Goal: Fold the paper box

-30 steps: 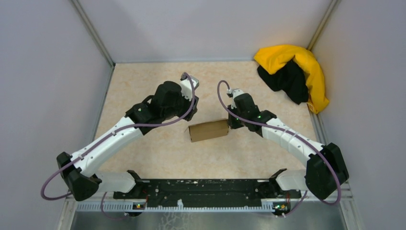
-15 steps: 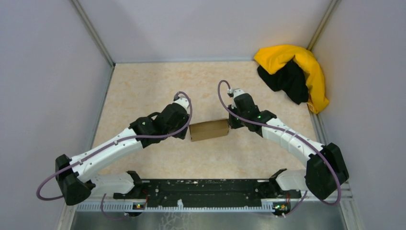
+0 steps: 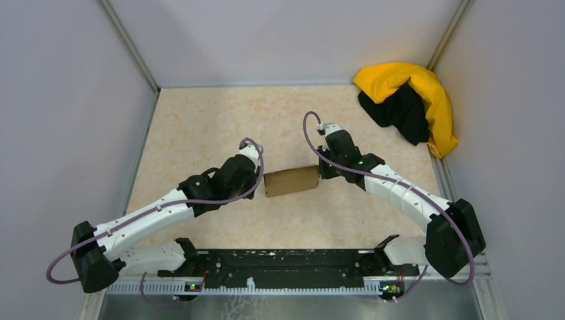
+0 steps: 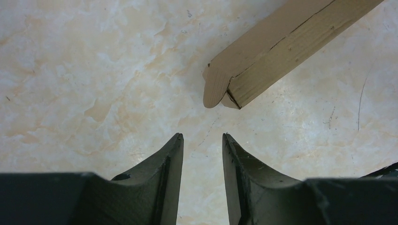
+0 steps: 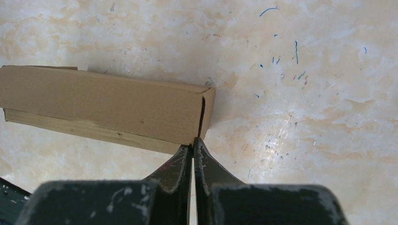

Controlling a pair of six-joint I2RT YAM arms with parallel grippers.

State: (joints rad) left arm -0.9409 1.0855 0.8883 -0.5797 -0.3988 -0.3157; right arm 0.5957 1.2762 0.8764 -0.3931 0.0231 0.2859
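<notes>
The paper box lies folded as a small brown rectangular box in the middle of the table. My right gripper is shut, and its tips touch the near corner of the box at its right end, beside a slit. My left gripper sits low at the box's left end. In the left wrist view it stands partly open with only bare table between its fingers. The box's rounded end flap lies just ahead of it and slightly to the right, apart from the fingers.
A yellow-and-black cloth heap fills the back right corner. Grey walls close in the table on the left, back and right. The black base rail runs along the near edge.
My left arm has swung back and down from the far side to the box's left end, and its jaws have narrowed. The right arm and the box have not moved.
</notes>
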